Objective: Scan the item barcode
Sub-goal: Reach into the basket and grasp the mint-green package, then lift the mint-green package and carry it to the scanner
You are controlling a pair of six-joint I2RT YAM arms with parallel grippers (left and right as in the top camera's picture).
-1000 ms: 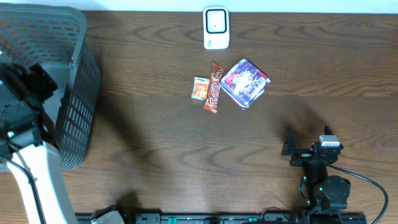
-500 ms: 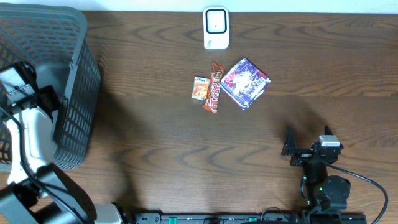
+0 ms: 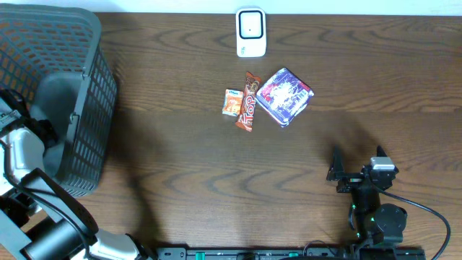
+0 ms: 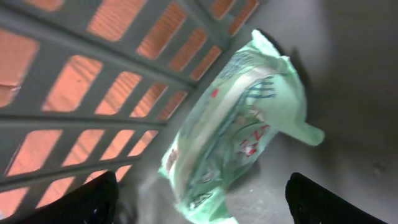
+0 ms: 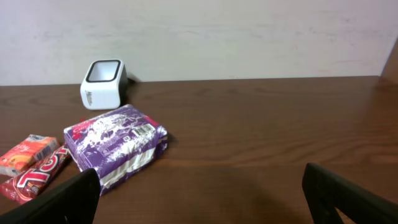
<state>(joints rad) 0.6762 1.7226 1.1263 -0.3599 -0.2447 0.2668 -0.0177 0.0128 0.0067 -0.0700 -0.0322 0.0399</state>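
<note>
The purple pack (image 3: pixel 285 96) lies far-left of the nearer right hand (image 3: pixel 356 172), which is spread apart; the left hand (image 4: pixel 202 200), also apart, is in the basket (image 3: pixel 92 50).

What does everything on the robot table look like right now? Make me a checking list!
Surface: brown wood table.
Job's things: white scanner at the far edge; purple pack, candy bar and orange pack close together near it; green bag inside the grey basket.
Clutter: nothing seen.
Tools: left tool open over the green bag; right tool open, holding nothing.
Cables: black cable by the right arm.
Surroundings: pale wall behind the table.
</note>
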